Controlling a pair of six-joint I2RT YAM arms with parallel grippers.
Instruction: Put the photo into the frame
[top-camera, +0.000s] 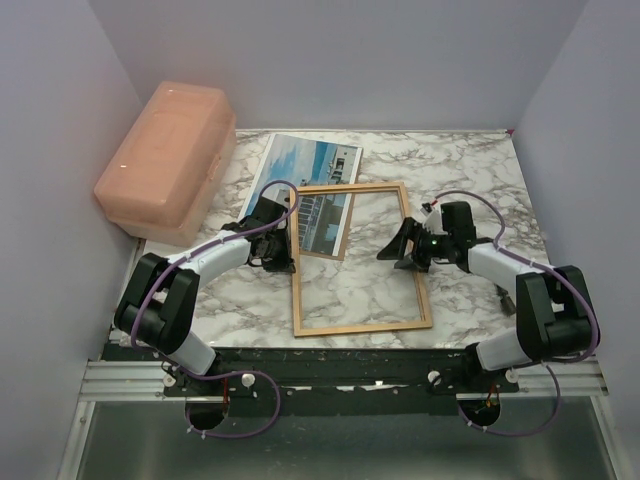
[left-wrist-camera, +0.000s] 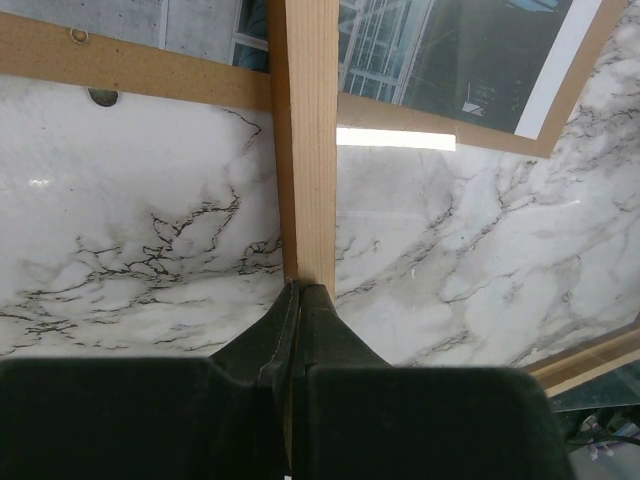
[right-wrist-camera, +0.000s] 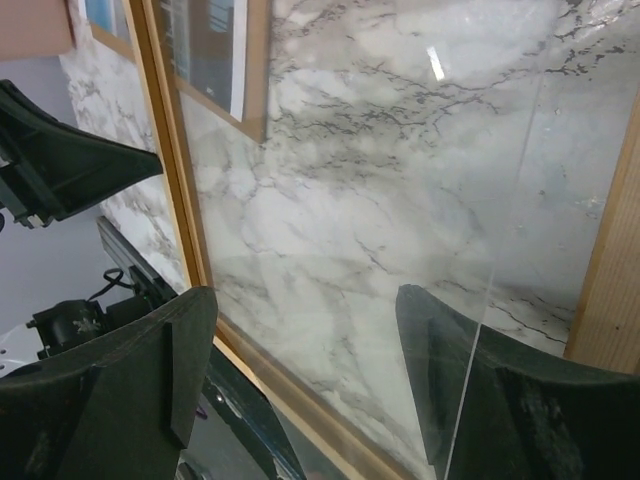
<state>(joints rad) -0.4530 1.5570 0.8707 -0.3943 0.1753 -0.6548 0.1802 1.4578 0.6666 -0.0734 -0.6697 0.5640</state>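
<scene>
- Photo (top-camera: 305, 165) lies flat at the far side, one corner under the frame (top-camera: 360, 328).
- My left gripper (left-wrist-camera: 300, 290) is squeezed tight, tips on the frame's left bar.
- My right gripper (right-wrist-camera: 305, 300) is spread wide.
- It looks thin and bendy; I'd pinch its bare edge.

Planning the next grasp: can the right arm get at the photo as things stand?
Probably not cleanly. The frame lies over the near part of the photo, and the left gripper, shut on the frame's left rail, sits beside it. The right gripper stands open at the right rail.
</scene>
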